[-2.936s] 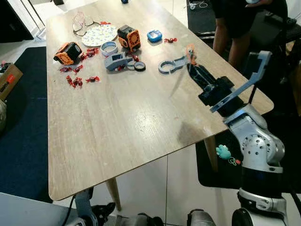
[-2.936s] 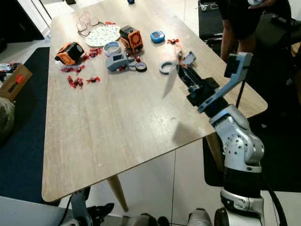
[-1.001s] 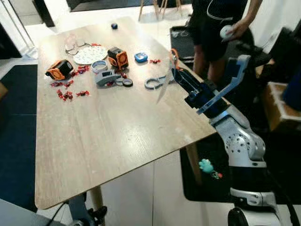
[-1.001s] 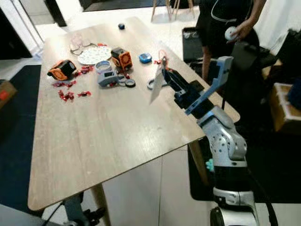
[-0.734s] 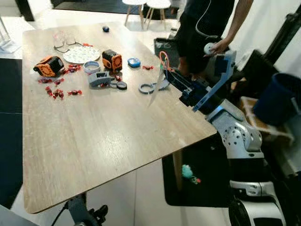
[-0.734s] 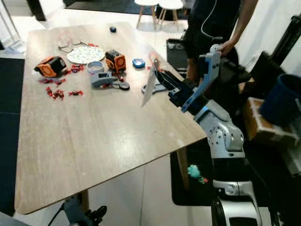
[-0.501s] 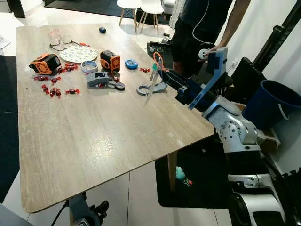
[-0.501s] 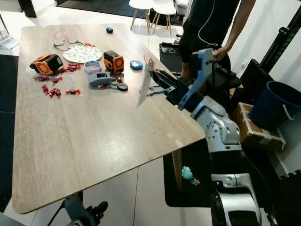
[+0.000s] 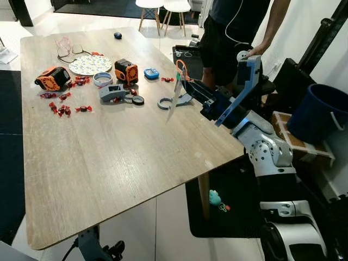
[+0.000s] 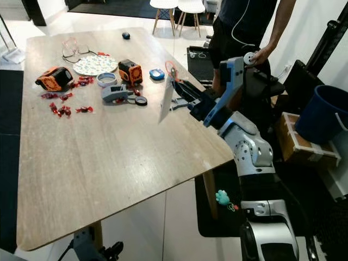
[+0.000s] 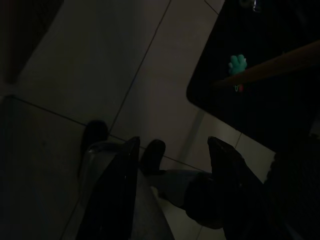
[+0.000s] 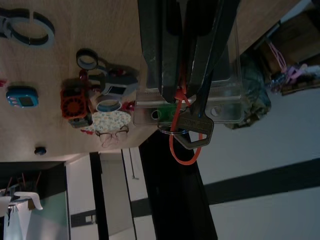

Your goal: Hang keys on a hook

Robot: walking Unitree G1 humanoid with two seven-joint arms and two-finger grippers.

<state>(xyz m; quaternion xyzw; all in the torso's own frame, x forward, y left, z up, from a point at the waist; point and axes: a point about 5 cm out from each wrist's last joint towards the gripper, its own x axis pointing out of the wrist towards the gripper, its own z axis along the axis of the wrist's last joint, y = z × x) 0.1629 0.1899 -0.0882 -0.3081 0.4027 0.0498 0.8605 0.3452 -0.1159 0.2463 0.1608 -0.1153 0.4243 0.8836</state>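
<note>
Right now my right gripper [image 12: 186, 97] is clamped on the keys [image 12: 192, 131], up in the air over the far right edge of the tabletop [image 9: 109, 157]. One flat metal key head shows, on an orange loop [image 12: 181, 150], with a clear hard-plastic tag [image 9: 172, 102] hanging down from my fingers [image 12: 155, 45]; how many keys in the bunch, cannot tell.

Pale wood-grain tabletop, matte, rounded corners, angled wooden legs. On it, all at the far end:
- two boxy orange-and-black gadgets [image 9: 52, 78], [image 9: 126, 69]
- one round patterned plate [image 9: 90, 64]
- one pair of thin wire glasses [image 9: 64, 49]
- one light ring-shaped tape roll [image 9: 101, 79]
- one grey blocky device [image 9: 112, 92]
- one small black tape ring [image 9: 140, 100]
- one blue rounded gadget [image 9: 151, 73]
- one grey C-shaped piece [image 9: 165, 103], just under the hanging tag
- one small dark knob [image 9: 118, 35] near the far edge
- scattered red-wrapped candies [image 9: 61, 107], too small to count.

My left gripper [image 11: 172, 165] hangs low in the dark, fingers apart, over pale floor tiles [image 11: 100, 65] and a dark mat [image 9: 228, 212]. One teal soft toy [image 9: 216, 198] lies on that mat by the table leg.

One person [image 9: 234, 27] in dark clothes stands past the tabletop, holding a small white thing. One blue plastic bucket [image 9: 318, 114] sits on a cardboard box [image 9: 296, 142] at right.
</note>
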